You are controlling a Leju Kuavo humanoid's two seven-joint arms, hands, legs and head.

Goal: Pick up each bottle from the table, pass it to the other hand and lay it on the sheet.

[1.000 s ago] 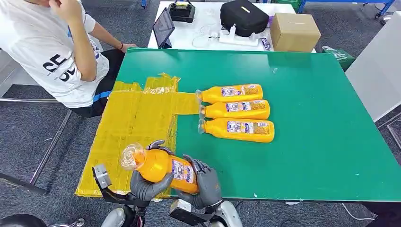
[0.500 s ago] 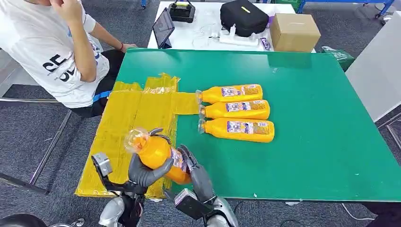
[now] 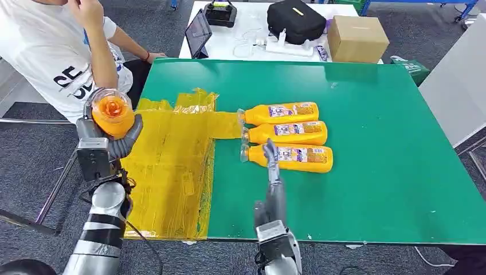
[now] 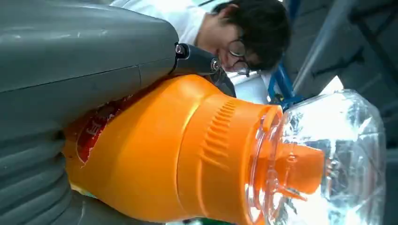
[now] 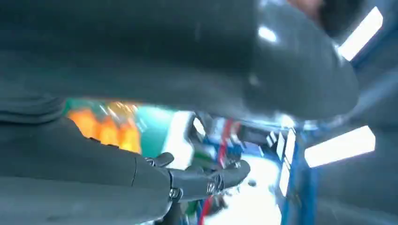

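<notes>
L hand (image 3: 112, 134) grips orange bottle (image 3: 112, 113), cap up, beside sheet (image 3: 172, 166); R hand (image 3: 274, 183) prob. empty, fingers straight, near 3 bottles (image 3: 286, 133).

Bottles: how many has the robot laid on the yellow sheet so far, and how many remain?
None lies on the yellow sheet yet. The left hand holds one orange bottle raised, cap toward the camera, so its hand-over looks done. Three bottles wait side by side on the green table; the right hand is rising high above the table.
</notes>
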